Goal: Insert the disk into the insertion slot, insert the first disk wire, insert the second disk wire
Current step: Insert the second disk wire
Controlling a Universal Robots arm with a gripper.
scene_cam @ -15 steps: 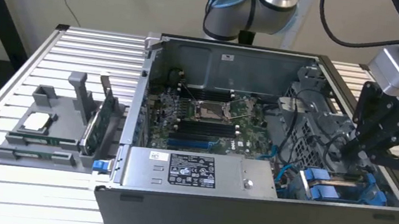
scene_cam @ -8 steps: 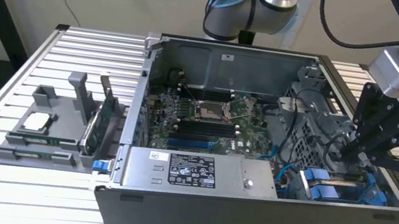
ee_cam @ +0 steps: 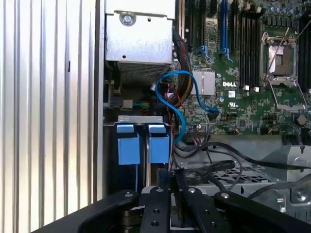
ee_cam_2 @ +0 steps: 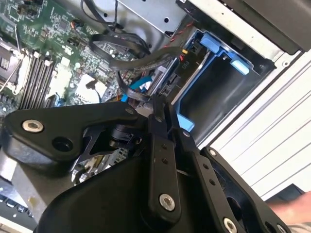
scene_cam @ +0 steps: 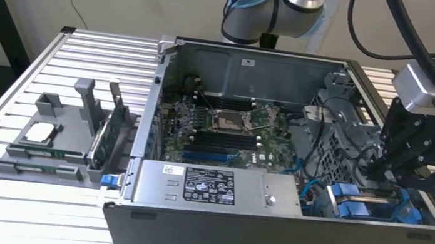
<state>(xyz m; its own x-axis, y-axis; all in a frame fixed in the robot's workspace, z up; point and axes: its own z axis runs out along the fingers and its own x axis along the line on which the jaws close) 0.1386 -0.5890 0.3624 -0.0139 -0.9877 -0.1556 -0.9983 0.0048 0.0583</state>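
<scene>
My gripper (scene_cam: pixel 381 174) reaches down into the dark grey drive cage (scene_cam: pixel 432 216) at the open case's front corner, on the exterior view's right. Two blue carrier fronts (ee_cam: pixel 129 145) sit side by side in the cage; I cannot tell which one holds the disk. In the second wrist view a blue carrier frame (ee_cam_2: pixel 214 46) lies in its bay, with a black connector and red wires (ee_cam_2: pixel 186 58) at its end. The black fingers (ee_cam_2: pixel 156 145) are drawn together at the gripper (ee_cam_2: pixel 158 104) tip. In the first wrist view a black wire (ee_cam: pixel 209 167) runs out from the gripper (ee_cam: pixel 173 177).
A blue cable (ee_cam: pixel 177 92) loops over the motherboard (scene_cam: pixel 225 129) beside the cage. The silver power supply (scene_cam: pixel 209 187) fills the case's near left part. A grey parts holder (scene_cam: pixel 55 138) stands on the slatted table (scene_cam: pixel 21 210). A person's hand (ee_cam_2: pixel 291 211) shows beyond the case.
</scene>
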